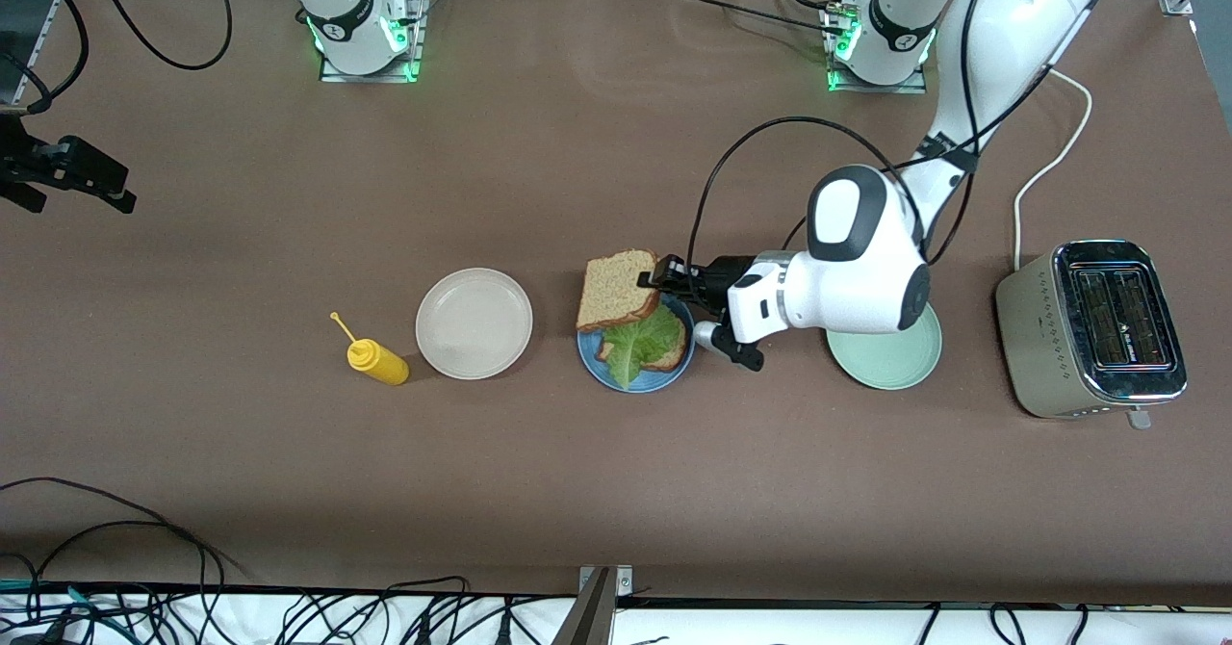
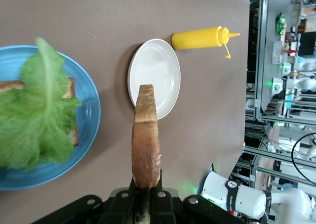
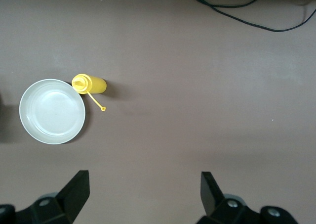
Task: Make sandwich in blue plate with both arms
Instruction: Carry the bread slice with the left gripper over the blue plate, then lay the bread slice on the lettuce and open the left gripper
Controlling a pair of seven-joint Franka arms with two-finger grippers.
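Bottom slice (image 1: 668, 348) and lettuce (image 1: 635, 345) already sit on the blue plate (image 1: 589, 354). The left gripper (image 1: 653, 279) hangs over that plate, clamped on the top slice (image 1: 616, 289), which isn't down yet. The right gripper (image 3: 144, 190) waits, jaws apart, high over the table's right-arm end.

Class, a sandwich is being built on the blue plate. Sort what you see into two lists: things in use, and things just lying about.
In use:
blue plate
bottom toast slice
lettuce leaf
top toast slice, held by left claw

Lying about:
mustard bottle
beige plate
pale green plate
toaster
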